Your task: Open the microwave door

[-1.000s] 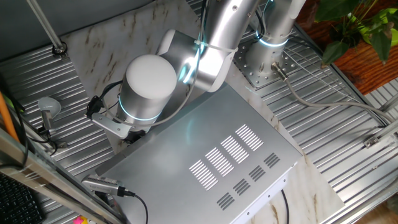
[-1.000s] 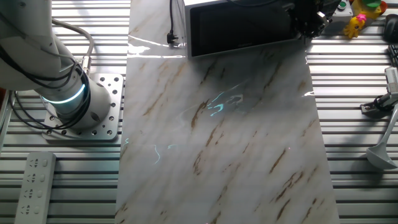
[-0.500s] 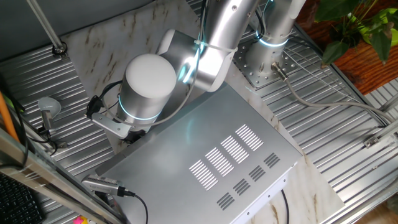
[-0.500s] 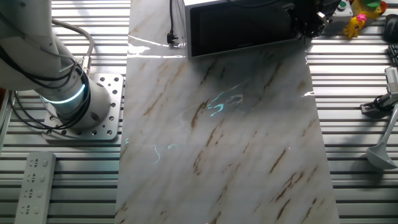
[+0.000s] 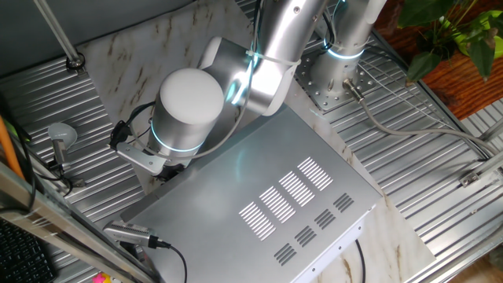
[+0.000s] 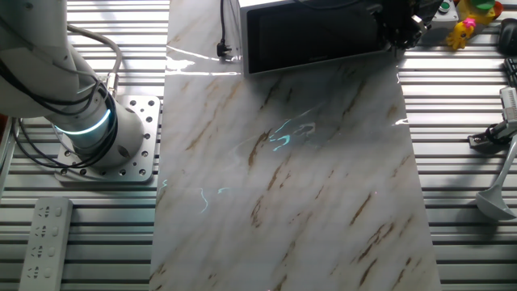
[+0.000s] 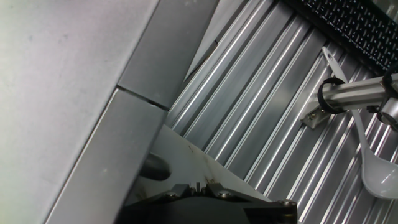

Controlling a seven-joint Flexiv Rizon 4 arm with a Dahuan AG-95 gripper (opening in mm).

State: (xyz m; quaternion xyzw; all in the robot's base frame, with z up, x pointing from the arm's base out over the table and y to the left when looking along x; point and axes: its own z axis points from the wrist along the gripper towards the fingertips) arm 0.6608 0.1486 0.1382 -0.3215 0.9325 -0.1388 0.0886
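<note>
— Nothing has moved since the earlier frames; the microwave [image 5: 267, 196] sits on the desk [image 6: 307, 202], its door [image 6: 315, 36] appearing shut.

— Claw [image 6: 397, 28]?

— At the door's edge; opening and hold cannot be judged. Opening remains undone.

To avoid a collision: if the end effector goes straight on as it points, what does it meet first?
Probably the white board edge beside the microwave wall, or the ribbed table just past it; depth is unclear.

I see the marble surface [image 6: 291, 186] in front of the door [image 6: 311, 36] lying open for a pass. My claw [image 6: 400, 28] is crowded at the door's corner, with a ladle [image 6: 494, 202] and toys [image 6: 468, 23] on the ribbed side beyond it.
</note>
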